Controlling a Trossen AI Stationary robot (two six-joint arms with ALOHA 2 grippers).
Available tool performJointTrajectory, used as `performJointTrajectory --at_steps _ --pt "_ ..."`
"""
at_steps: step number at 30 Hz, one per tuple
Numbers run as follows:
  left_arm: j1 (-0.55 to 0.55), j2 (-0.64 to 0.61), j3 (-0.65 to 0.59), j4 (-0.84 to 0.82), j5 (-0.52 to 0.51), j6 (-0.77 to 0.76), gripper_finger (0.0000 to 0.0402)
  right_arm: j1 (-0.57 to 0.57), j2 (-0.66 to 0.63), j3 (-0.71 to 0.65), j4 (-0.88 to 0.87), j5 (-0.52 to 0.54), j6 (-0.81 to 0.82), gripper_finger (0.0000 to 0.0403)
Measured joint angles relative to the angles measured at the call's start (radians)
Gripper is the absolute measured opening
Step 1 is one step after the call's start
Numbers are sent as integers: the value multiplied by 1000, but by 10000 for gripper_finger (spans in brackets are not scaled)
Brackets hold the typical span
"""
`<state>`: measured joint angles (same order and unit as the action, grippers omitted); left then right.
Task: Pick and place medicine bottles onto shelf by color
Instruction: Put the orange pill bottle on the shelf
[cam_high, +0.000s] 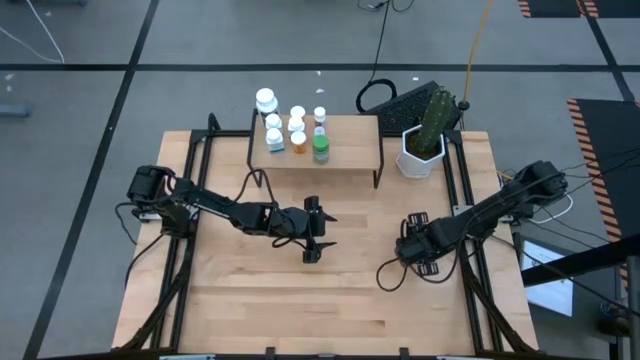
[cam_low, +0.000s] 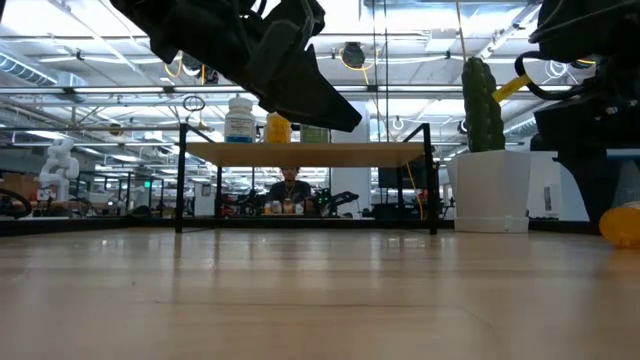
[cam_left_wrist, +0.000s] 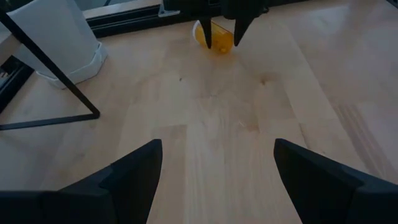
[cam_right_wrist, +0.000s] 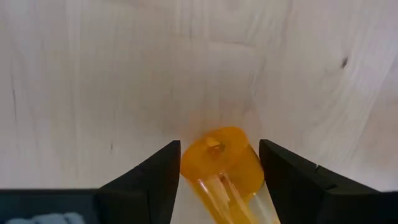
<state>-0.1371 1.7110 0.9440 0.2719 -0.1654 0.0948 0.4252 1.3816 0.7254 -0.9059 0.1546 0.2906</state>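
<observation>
One orange medicine bottle (cam_right_wrist: 219, 163) lies on its side on the table near the right edge; it also shows in the left wrist view (cam_left_wrist: 215, 36) and the low view (cam_low: 622, 222). My right gripper (cam_high: 410, 248) stands over it, shut on it. My left gripper (cam_high: 318, 230) hovers open above the table's middle, empty, facing the right gripper. The shelf (cam_high: 350, 140) stands at the far middle on thin black legs. Several bottles stand on it: white ones (cam_high: 272, 122), orange ones (cam_high: 298, 140) and a green one (cam_high: 320, 152). My right gripper pinches the orange bottle's body near its round end (cam_right_wrist: 214, 146) between its two fingers (cam_right_wrist: 158, 177), one on each side, across the bottle. The fingers come from above, pointing down. The bottle lies on its side between them, low at the tabletop.
A white pot with a cactus (cam_high: 422, 150) stands at the shelf's right end, close to the far right corner. A dark object (cam_high: 400, 98) lies behind the table. Bare wood (cam_high: 330, 300) stretches across the near half of the table.
</observation>
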Motion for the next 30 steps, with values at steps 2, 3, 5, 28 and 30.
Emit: performJointTrajectory --at_steps 2,3,5,28,30 --pt "0 0 0 0 0 0 308 0 -5 0 13 5 37 207" --pt "0 0 0 0 0 0 308 0 -9 0 21 6 50 211" --pt "0 0 0 1 0 -1 308 0 -21 0 33 5 74 221" --pt "26 47 0 -43 0 -34 308 -122 -300 63 -189 -232 1385 263" --pt "26 57 -1 -26 6 -34 308 -124 -300 46 -152 -235 1425 263"
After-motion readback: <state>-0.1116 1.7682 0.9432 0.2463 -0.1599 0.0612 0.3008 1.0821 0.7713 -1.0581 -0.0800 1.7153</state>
